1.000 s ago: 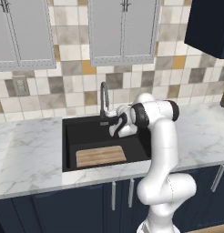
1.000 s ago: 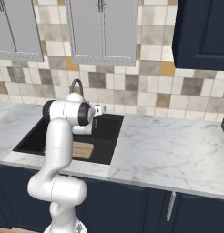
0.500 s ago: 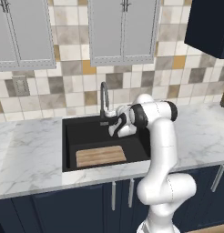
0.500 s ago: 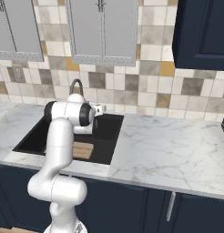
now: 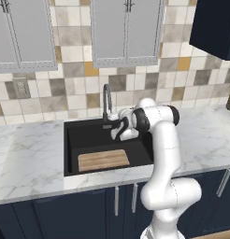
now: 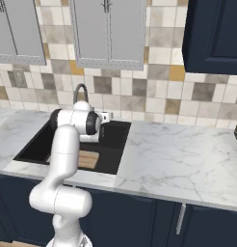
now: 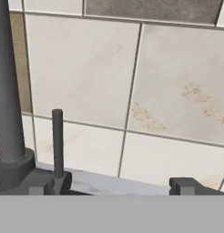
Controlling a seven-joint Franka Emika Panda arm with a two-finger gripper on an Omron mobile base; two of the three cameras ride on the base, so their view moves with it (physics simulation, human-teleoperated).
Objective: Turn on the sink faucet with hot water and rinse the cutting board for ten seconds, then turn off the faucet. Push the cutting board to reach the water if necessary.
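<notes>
The sink (image 5: pixel 75 135) is a deep, matte black rectangular basin set into the pale veined marble counter (image 5: pixel 28 158) at the centre left of the left base view, its long axis running left to right across the frame. On its floor, in the lower middle of that view, the cutting board (image 5: pixel 103 159) lies flat with its long side parallel to the basin's front edge, its light-brown wood striped with grain along its length; in the right base view a corner of it shows just right of the white arm. The faucet (image 5: pixel 106 100) rises upright from the back rim at the frame's centre, a slim dark-grey gooseneck whose spout curves forward over the basin. Behind it the wall is tiled in beige, grey and ochre squares. The gripper (image 5: pixel 115 128) hangs just right of the faucet's base, above the basin's back part, with its jaws spread wide and nothing between them. In the hand view the faucet's thick column stands at the left edge, with the thin lever (image 7: pixel 57 141) upright just beside it on the dark base.
</notes>
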